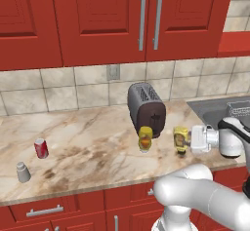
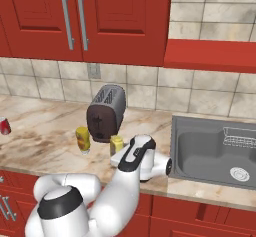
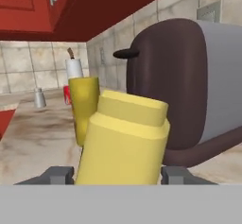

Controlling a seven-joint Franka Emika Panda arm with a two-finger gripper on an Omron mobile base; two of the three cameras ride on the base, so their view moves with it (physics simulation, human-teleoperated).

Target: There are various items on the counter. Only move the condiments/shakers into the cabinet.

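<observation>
Mustard bottle [image 3: 124, 140] fills the hand view's lower centre, between the gripper [image 3: 116, 175] fingers, which flank it closely; whether they pinch it I cannot tell. Yellow bottle [image 1: 145, 139] stands centre-frame before the toaster [image 1: 146, 108].

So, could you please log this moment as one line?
hand: astride mustard-yellow plastic bottle, grip unconfirmed | bottle: upright on beige marble counter | red open shelf: nothing placed

Camera setup: two base views, one hand view.
Both base cameras looked forward and down from behind the arm, left and right, sharing the toaster [image 1: 146, 109] and counter [image 1: 88, 137]; the hand camera sat close behind the mustard bottle [image 3: 124, 140], facing the toaster.
</observation>
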